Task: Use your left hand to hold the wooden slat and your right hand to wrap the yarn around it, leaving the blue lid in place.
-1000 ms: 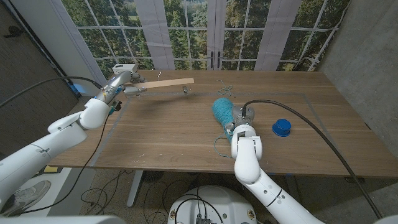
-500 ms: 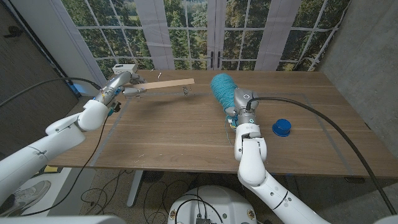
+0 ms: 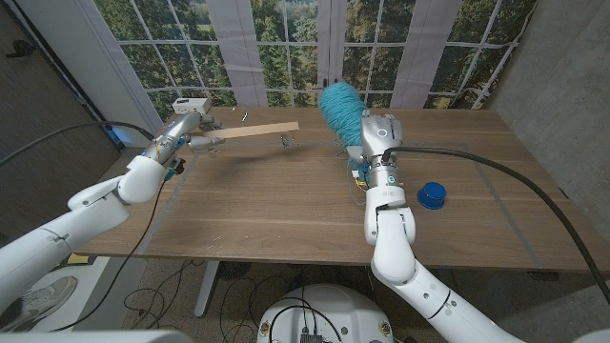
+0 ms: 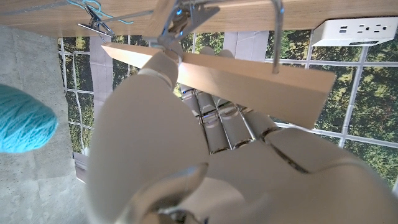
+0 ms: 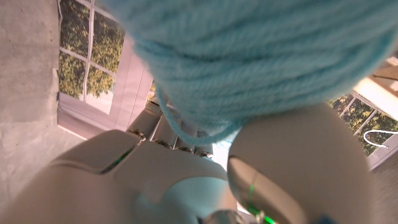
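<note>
The left hand grips the wooden slat, its long axis pointing toward the right hand, which holds the yarn raised near the slat's free end.

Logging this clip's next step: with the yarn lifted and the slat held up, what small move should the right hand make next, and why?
Probably carry the yarn ball left toward the free end of the wooden slat. The right hand grips the ball raised above the table, apart from the slat, which the left hand holds out level; no yarn wraps it yet.
</note>
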### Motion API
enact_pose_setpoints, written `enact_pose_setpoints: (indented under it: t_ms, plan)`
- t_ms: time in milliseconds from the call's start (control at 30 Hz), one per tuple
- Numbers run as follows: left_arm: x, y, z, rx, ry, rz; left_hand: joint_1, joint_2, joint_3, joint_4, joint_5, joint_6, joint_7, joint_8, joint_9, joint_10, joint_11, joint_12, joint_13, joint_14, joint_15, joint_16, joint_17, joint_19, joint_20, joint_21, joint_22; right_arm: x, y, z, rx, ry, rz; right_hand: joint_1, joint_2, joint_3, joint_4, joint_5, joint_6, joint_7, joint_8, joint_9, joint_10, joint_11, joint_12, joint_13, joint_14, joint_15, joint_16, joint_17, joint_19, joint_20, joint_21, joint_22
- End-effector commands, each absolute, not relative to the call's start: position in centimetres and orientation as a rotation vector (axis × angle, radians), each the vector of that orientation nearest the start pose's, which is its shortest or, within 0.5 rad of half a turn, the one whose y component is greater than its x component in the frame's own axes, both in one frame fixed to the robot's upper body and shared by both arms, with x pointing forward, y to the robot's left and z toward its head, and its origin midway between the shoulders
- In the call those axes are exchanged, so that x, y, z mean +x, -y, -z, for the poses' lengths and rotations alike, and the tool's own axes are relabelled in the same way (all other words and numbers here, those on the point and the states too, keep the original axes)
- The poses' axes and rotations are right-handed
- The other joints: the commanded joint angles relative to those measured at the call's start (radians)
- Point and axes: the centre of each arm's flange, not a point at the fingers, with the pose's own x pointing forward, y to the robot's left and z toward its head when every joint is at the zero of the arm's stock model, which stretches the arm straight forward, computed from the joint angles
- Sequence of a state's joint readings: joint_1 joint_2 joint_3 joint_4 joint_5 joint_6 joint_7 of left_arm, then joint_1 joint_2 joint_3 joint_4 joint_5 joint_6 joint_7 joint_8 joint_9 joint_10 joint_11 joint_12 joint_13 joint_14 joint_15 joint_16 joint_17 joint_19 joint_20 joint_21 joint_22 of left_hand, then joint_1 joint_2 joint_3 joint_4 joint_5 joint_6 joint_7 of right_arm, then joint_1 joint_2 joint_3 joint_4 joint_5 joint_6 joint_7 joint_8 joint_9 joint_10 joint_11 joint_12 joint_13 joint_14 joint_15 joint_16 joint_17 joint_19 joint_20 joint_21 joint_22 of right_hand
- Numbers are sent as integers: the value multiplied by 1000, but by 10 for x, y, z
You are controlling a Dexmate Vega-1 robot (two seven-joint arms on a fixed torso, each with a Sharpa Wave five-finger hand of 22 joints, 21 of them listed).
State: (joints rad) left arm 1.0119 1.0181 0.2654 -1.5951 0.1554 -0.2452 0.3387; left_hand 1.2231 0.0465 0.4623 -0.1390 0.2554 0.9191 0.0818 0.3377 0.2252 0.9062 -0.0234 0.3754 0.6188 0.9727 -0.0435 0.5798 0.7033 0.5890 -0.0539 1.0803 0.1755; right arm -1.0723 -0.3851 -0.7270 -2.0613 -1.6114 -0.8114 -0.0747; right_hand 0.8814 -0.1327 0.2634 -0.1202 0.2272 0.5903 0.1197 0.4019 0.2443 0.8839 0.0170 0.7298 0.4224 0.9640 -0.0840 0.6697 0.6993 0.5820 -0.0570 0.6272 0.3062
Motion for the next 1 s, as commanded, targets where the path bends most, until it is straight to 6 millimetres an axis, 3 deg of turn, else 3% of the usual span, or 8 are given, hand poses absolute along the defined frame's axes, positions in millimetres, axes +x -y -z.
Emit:
enact_pose_setpoints:
  t_ms: [33, 500, 1000]
  plan:
    - [551, -396, -33, 1082, 813, -201, 68, 86, 8, 10, 6, 116, -48, 45, 84, 56, -47, -1, 6, 106, -180, -7, 3, -4, -73, 7, 4, 436, 107, -32, -1503, 894, 890, 291, 285, -2, 4, 7, 378, -224, -1, 7, 83, -90, 6, 23, -67, -133, -10, 2, -8, -12, 8, 3]
    - [556, -386, -32, 1090, 818, -191, 68, 86, 8, 9, 7, 118, -50, 41, 84, 57, -46, -8, 9, 109, -180, -13, 6, -6, -73, 11, 4, 439, 106, -75, -1539, 975, 861, 292, 284, -7, 7, 11, 378, -231, -4, 13, 82, -97, 7, 25, -63, -135, -23, 6, -11, -27, 20, 0]
    - [563, -367, -50, 1107, 848, -142, 68, 87, 8, 9, 8, 119, -51, 39, 85, 61, -47, -14, 10, 112, -180, -18, 8, -9, -74, 14, 5, 443, 95, -118, -1562, 1064, 804, 295, 283, -13, 9, 17, 383, -241, -9, 15, 77, -105, 9, 31, -63, -136, -41, 9, -16, -38, 35, -2]
